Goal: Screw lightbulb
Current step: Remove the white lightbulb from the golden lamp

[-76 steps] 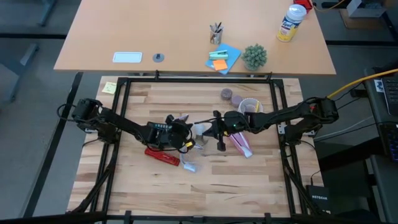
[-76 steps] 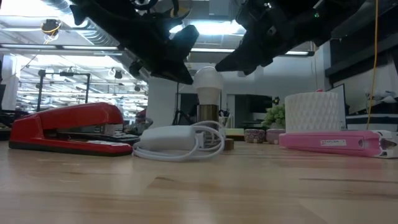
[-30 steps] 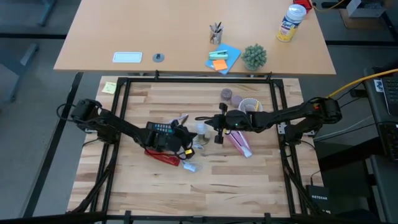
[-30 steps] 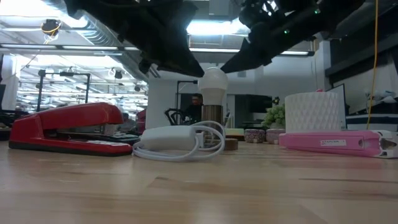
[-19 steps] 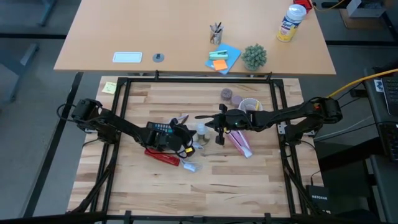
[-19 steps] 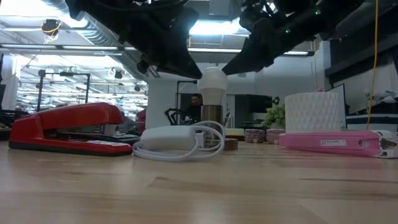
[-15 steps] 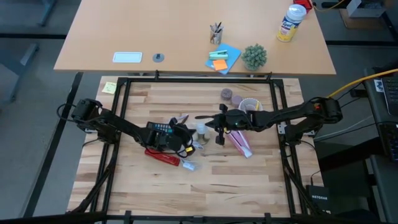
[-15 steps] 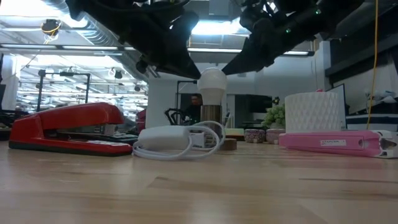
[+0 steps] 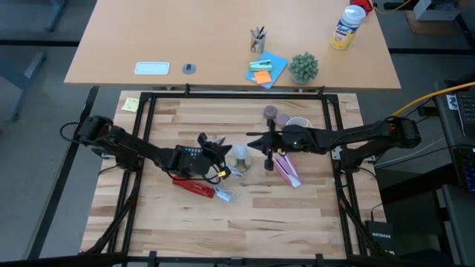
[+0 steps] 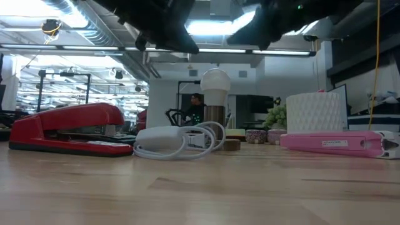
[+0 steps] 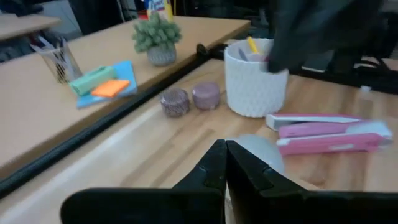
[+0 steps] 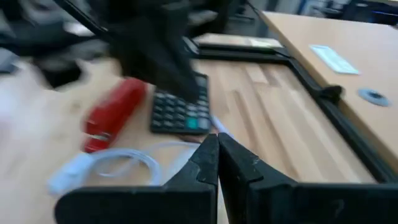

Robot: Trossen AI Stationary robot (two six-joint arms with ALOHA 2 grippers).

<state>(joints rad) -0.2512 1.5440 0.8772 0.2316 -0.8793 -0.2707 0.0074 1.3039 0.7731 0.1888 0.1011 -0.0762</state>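
Lightbulb (image 9: 240, 154) from above is a small pale round dome near the middle of the table (image 9: 245, 222), its long axis pointing straight up so only the top shows; it sits between the left gripper (image 9: 210, 142) and the right gripper (image 9: 269, 142), touched by neither, with the calculator (image 9: 189, 156) and red stapler (image 9: 194, 185) to its left and the pink stapler (image 9: 285, 169) to its right. Whatever it stands in shows partly as a ring around the dome there. In the low view the bulb (image 10: 214, 81) stands upright, white globe on top narrowing to a brown-metallic neck, and its foot is cut off behind the coiled white cable (image 10: 181, 139); a low dark disc seems to lie at its base, though that is hard to make out. Both arms show only as dark shapes along the upper edge, clear of the bulb. The red stapler (image 10: 69, 129), white cup (image 10: 315, 112) and pink stapler (image 10: 337, 142) flank it. The left wrist view shows the left fingers (image 11: 245, 174) pressed together, with the pale dome (image 11: 256, 151) just past their tips, half hidden, and the cup (image 11: 254, 79) beyond. The right wrist view shows the right fingers (image 12: 245, 168) likewise closed on nothing; the bulb is not clear behind them, and the other arm is a dark blur above the calculator (image 12: 180, 107).
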